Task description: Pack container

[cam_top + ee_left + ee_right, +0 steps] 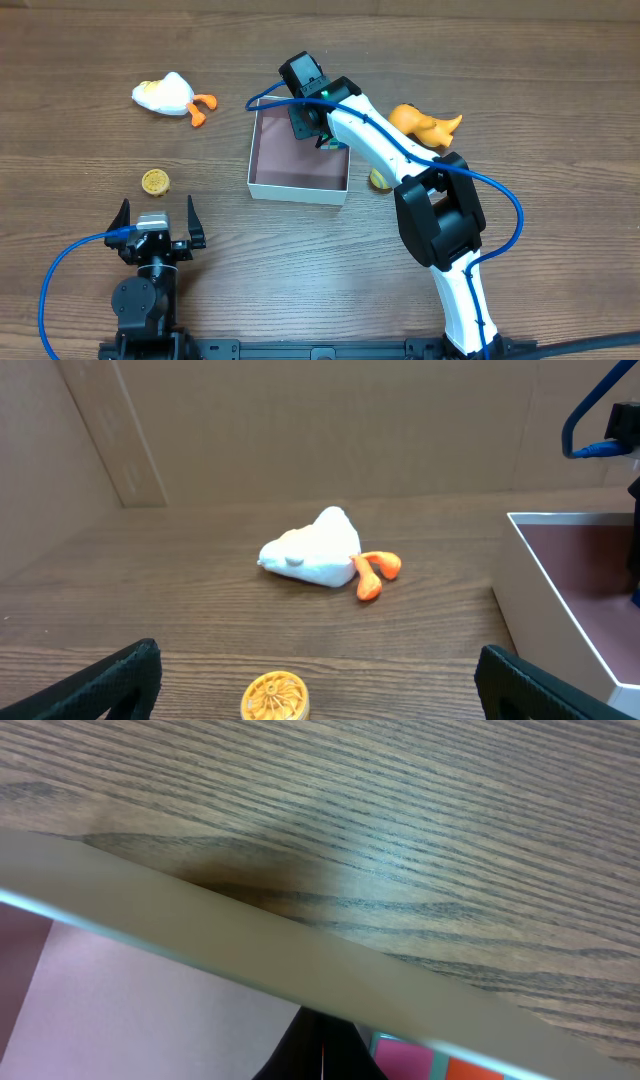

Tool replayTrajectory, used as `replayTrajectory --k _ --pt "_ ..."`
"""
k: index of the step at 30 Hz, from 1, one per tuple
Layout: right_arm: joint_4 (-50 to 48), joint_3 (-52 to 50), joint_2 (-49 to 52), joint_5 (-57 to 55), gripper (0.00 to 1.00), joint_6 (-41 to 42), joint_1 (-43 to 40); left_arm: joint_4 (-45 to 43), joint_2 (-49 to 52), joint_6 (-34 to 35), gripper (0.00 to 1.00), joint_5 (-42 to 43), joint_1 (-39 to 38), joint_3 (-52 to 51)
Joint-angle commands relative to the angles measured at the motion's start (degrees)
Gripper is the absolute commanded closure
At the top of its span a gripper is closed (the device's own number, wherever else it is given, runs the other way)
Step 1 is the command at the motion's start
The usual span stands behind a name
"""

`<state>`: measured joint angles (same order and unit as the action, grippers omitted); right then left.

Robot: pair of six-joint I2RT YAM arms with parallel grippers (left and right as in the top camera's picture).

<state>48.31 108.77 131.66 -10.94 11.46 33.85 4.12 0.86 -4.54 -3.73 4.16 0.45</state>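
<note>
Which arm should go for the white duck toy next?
Left. The left gripper stands open, facing the white duck toy; the right gripper is shut over the container, farther away.

The wooden table before me is carrying the container near its middle. A white duck toy and a yellow disc are lying to its left, an orange toy to its right, and a half-hidden yellowish piece just beside its right wall.

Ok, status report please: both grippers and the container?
Left gripper open, holding nothing. Right gripper shut, over the container, far right corner. White duck toy, yellow disc and orange toy lie outside it.
</note>
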Motion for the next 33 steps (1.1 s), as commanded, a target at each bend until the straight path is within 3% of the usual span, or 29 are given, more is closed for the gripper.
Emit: replayTrajectory --k 1,20,26,33 --pt "-0.22 1.95 0.24 -1.86 0.96 -0.42 -0.17 -0.22 -0.24 0.90 0.00 -0.72 0.33 -0.17" --pt "-0.04 2.01 -2.34 -3.82 0.96 -0.46 0.72 -0.22 -0.24 0.90 0.00 -0.72 0.33 -0.17" --pt "1.60 2.01 -7.87 -2.99 0.86 -0.46 2.91 -0.22 -0.24 0.90 0.00 -0.72 0.33 -0.17" --pt "4.70 2.01 -10.49 -3.21 0.84 -1.07 3.19 -0.22 -0.24 0.90 0.00 -0.72 0.33 -0.17"
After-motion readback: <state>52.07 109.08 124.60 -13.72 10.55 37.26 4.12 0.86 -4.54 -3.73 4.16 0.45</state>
